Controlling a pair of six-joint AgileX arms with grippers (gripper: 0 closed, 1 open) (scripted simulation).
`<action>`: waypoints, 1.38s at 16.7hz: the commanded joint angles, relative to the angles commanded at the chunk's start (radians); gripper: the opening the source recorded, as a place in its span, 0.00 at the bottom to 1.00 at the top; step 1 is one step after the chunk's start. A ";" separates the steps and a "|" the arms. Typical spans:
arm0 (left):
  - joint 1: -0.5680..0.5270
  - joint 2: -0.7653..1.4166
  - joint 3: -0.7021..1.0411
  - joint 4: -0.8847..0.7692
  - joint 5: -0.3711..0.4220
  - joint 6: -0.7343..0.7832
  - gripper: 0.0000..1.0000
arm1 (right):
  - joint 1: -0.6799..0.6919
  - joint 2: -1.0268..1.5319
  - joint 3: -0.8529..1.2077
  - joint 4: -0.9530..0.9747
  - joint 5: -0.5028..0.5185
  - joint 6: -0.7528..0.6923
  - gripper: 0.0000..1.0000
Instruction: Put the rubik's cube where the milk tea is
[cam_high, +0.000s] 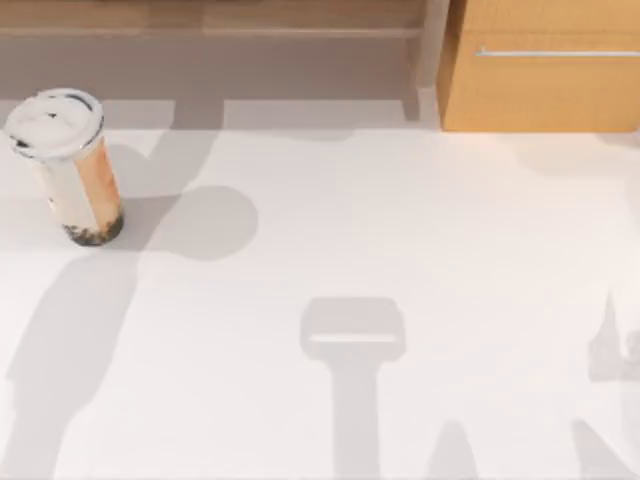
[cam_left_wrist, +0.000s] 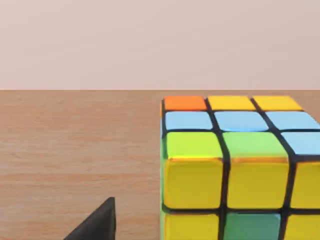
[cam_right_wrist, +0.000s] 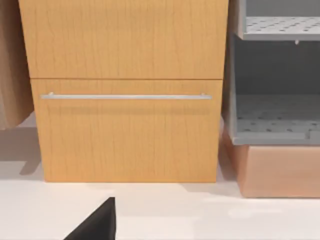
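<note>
Milk tea (cam_high: 68, 165) stands upright at the far left of the white table (cam_high: 400, 260), top view. Tall clear plastic cup, white domed lid, creamy drink w/ an orange-brown streak down the side and dark pearls packed at the base. Tabletop is smooth and matte, w/ soft grey shadows across it.

Rubik's cube (cam_left_wrist: 240, 165) is right in front of my left wrist cam, sitting on a wood-grain surface (cam_left_wrist: 75, 150). Glossy rounded stickers in black gridlines: orange, yellow, light blue and green on top, mostly yellow on the side facing me.

One dark angular fingertip of my left gripper (cam_left_wrist: 97, 222) pokes in beside the cube, not touching it. Can't tell how wide it's open.

Same on the right gripper (cam_right_wrist: 97, 222): one dark tip over the table, facing a wooden drawer cabinet (cam_right_wrist: 125, 100) w/ a thin metal bar handle (cam_right_wrist: 125, 96). Grey perforated shelves (cam_right_wrist: 272, 120) next to it.
</note>
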 joint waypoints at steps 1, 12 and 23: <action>0.005 0.024 0.028 -0.002 0.005 0.000 1.00 | 0.000 0.000 0.000 0.000 0.000 0.000 1.00; 0.022 0.109 0.100 0.007 0.024 -0.002 0.77 | 0.000 0.000 0.000 0.000 0.000 0.000 1.00; 0.022 0.109 0.100 0.007 0.024 -0.002 0.00 | 0.000 0.000 0.000 0.000 0.000 0.000 1.00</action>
